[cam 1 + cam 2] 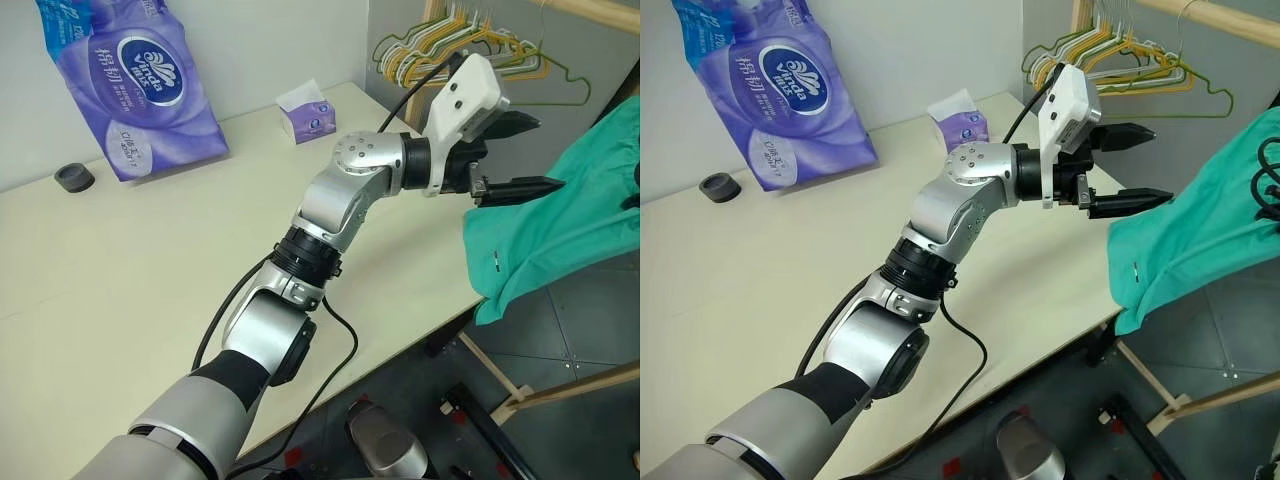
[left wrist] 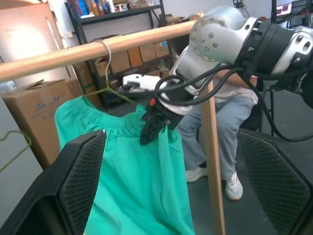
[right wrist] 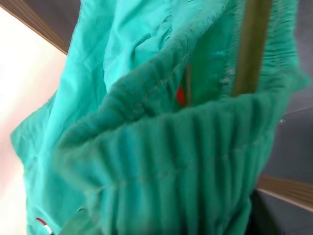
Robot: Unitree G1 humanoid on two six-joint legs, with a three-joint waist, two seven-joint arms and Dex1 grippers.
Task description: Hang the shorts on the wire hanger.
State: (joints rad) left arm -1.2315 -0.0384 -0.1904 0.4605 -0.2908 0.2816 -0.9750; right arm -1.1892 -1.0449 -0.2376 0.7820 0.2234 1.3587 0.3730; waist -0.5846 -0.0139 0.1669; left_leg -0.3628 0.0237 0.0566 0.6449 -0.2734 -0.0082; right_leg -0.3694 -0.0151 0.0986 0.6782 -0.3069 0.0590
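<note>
The teal shorts (image 2: 132, 166) hang by their gathered waistband from the wire hanger (image 2: 105, 54), whose hook sits over a wooden rod (image 2: 58, 58). In the head views the shorts (image 1: 560, 215) drape down past the table's right end. My left gripper (image 1: 525, 155) is open, pointing right, with its lower fingertip just at the fabric's edge and nothing held. My right gripper (image 2: 150, 128) is up against the waistband below the rod. The right wrist view has the bunched waistband (image 3: 186, 147) close up.
A bunch of yellow and green hangers (image 1: 470, 50) hangs on the rack behind my left gripper. On the cream table (image 1: 120, 290) are a purple tissue pack (image 1: 140, 80), a small tissue box (image 1: 308, 118) and a black cap (image 1: 74, 178). A seated person (image 2: 222, 122) is behind the rack post (image 2: 212, 166).
</note>
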